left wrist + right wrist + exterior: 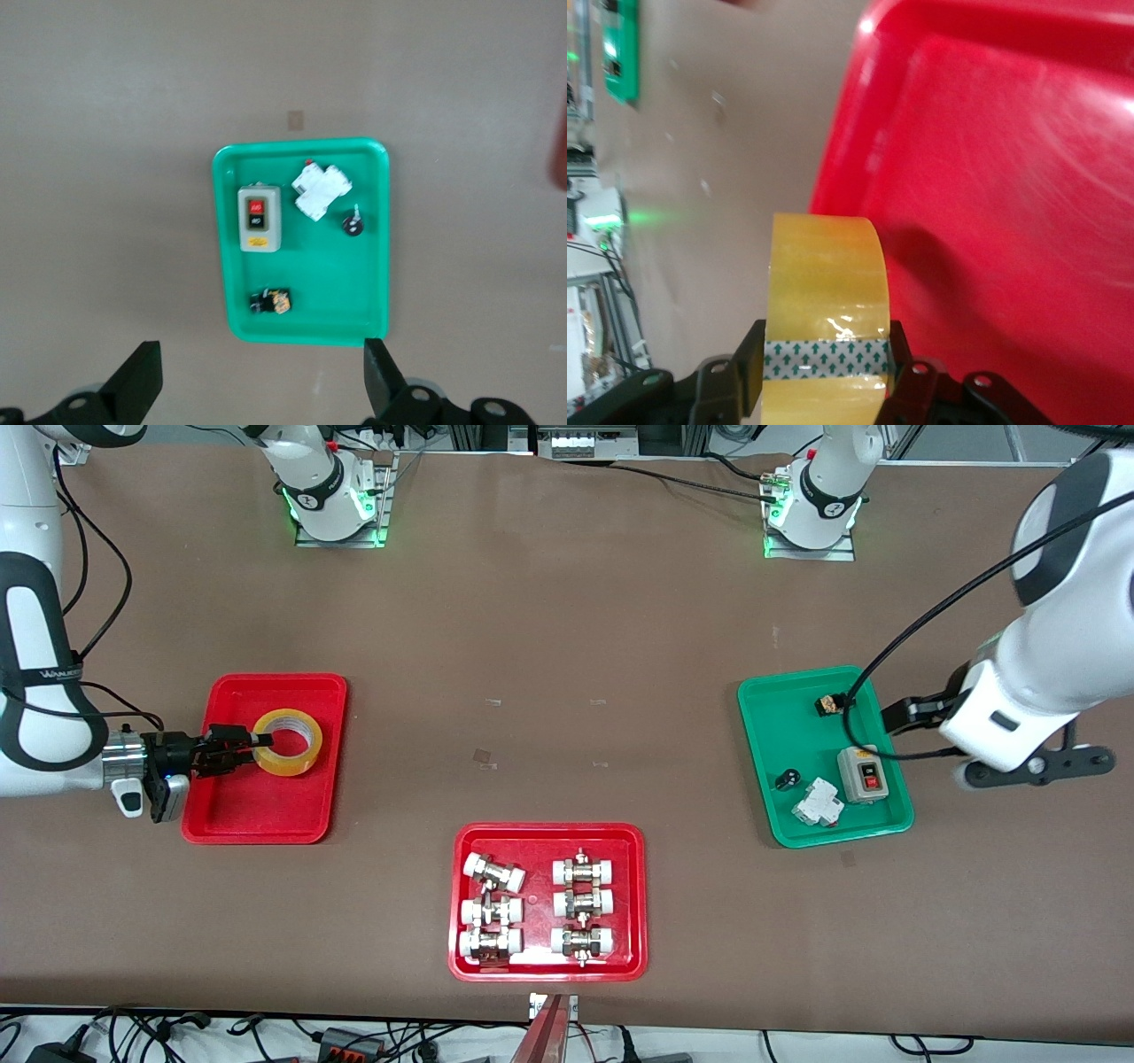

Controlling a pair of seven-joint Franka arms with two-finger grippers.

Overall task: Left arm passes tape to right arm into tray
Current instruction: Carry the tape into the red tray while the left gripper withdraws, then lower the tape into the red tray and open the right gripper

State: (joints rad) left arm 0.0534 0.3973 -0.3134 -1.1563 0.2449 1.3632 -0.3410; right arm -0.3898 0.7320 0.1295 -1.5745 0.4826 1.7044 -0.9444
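Tape (288, 742), a yellowish roll with a pale core, held over the plain red tray (232, 815) at the right arm's end of the table; whether lifted clear of the tray floor or just touching it, hard to tell. Clamped across its width between the fingers of the right gripper (237, 747), one finger on each flat side. From the right wrist view, same roll (826, 292) edge-on, a band printed with green arrows across it, black fingers (749, 367) pressed to either side, red tray (992, 221) beneath.

Left gripper (895, 713) up in the air over the edge of the green tray (772, 717) at the left arm's end, jaws spread wide with nothing between them, moving. In the left wrist view, both fingertips (140, 382) apart, green tray (372, 266) below, carrying a grey switch box (260, 219) with red and black buttons, a white breaker (321, 190), a small black part (353, 226) and a small dark-and-brass part (271, 302).

Nearest the front camera, mid-table, a second red tray (547, 967) with six white-capped metal fittings (493, 874) in two columns.
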